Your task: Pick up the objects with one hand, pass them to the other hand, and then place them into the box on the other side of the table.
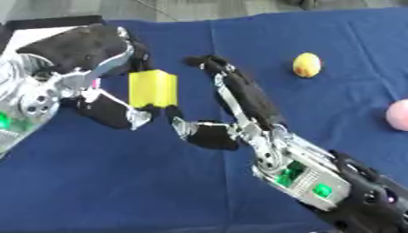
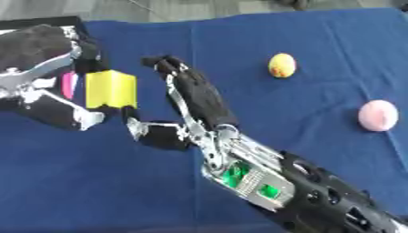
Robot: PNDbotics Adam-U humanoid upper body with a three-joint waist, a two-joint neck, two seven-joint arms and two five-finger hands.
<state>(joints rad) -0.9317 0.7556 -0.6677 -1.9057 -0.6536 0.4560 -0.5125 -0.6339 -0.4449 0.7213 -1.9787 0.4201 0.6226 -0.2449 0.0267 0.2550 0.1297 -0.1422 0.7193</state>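
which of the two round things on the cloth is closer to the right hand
The yellow-orange ball, farther back on the blue cloth. It lies nearer the right hand than the pink ball at the right edge.

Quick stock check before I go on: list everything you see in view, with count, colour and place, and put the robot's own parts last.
Yellow block: one, yellow, held off the cloth at centre-left.
Round yellow-orange object: one, yellow with an orange tint, on the cloth at upper right.
Pink ball: one, pink, on the cloth at the right edge.
Pink thing: one, pink, only a sliver showing behind the left robot hand.
Cloth: one, dark blue, covering the table.
Box: one, pale with a dark rim, far left corner, mostly hidden.
Left robot hand: black and silver, curled round the yellow block.
Right robot hand: black and silver, centre, fingers straight, beside the block.
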